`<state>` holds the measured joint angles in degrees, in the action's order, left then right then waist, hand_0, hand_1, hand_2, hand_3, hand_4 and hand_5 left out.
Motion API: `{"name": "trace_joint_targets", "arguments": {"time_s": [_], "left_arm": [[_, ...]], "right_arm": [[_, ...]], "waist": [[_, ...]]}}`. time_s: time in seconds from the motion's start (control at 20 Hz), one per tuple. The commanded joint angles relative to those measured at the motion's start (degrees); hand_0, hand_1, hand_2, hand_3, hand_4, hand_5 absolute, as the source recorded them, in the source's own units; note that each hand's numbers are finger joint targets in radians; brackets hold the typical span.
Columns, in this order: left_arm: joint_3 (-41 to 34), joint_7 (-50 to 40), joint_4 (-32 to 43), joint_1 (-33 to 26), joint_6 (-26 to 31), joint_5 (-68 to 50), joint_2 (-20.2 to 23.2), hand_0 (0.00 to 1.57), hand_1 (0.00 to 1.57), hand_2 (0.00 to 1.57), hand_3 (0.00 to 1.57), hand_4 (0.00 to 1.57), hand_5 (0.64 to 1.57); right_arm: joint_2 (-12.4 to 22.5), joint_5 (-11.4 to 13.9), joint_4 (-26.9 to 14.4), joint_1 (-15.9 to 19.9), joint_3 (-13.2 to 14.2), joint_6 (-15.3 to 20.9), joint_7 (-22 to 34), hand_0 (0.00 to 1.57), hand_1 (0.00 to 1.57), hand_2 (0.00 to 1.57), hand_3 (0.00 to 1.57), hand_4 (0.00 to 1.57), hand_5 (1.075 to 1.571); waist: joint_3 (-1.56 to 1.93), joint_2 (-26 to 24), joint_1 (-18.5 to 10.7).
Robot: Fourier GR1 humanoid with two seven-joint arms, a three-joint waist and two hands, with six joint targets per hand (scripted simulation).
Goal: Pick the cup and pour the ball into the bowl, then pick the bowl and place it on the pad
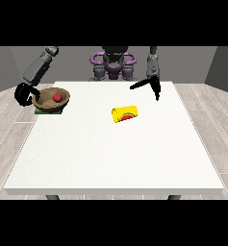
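- Spanning nearly the whole view, the white table [115, 153] carries everything; most of the action sits up at its ten o'clock corner.
- Robot [113, 65] at twelve o'clock, behind the far edge, both arms out over the table.
- Bowl [50, 100] at ten o'clock, brown, tilted a touch, sitting over the green pad [49, 111], of which only a sliver shows under it. Whether it rests fully on the pad or hangs just above, I cannot tell.
- Cup [125, 114], yellow, lying on its side just above table centre, mouth toward the left with a red print showing on its outer side; well apart from the bowl.
- Hand at the view's left [24, 93] is at the bowl's nine o'clock rim, fingers curled round the edge, by the look of it holding the bowl.
- Hand at the view's right [151, 84] hovers at one o'clock, thumb and fingers spread wide, holding nothing, clear of the cup.
- Ball [57, 98], red, lies inside the bowl, so the pour reads as done.
- Step in hand, as I judge it: the last one, setting the bowl on the pad. Next move calls for settling it level, uncurling the fingers and drawing the hand off toward nine o'clock without dragging the rim.
- In the way: nothing much. The cup is far off; the one worry is the tilt, which could roll the ball out.
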<state>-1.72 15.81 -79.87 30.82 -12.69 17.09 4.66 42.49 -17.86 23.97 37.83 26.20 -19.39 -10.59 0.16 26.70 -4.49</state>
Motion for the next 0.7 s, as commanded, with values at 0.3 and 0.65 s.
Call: {"name": "trace_joint_targets", "arguments": {"time_s": [0.3,0.65], "left_arm": [[-0.16,-7.11,-11.08,-0.99,1.91,0.26,2.8,0.0,0.0,0.0,0.0,0.0,1.563],[2.76,-5.54,-9.34,-4.87,1.08,0.85,-0.7,0.0,0.0,0.0,0.0,0.0,1.566]], "right_arm": [[4.57,2.03,-4.35,1.94,-0.15,-2.63,-4.53,1.57,1.57,1.57,0.46,1.02,1.571],[5.06,-0.85,-6.26,4.48,1.45,-3.34,3.33,1.57,1.57,1.57,0.26,0.74,1.57]], "waist": [[-0.04,2.98,1.12],[-0.12,-1.78,1.42]]}}
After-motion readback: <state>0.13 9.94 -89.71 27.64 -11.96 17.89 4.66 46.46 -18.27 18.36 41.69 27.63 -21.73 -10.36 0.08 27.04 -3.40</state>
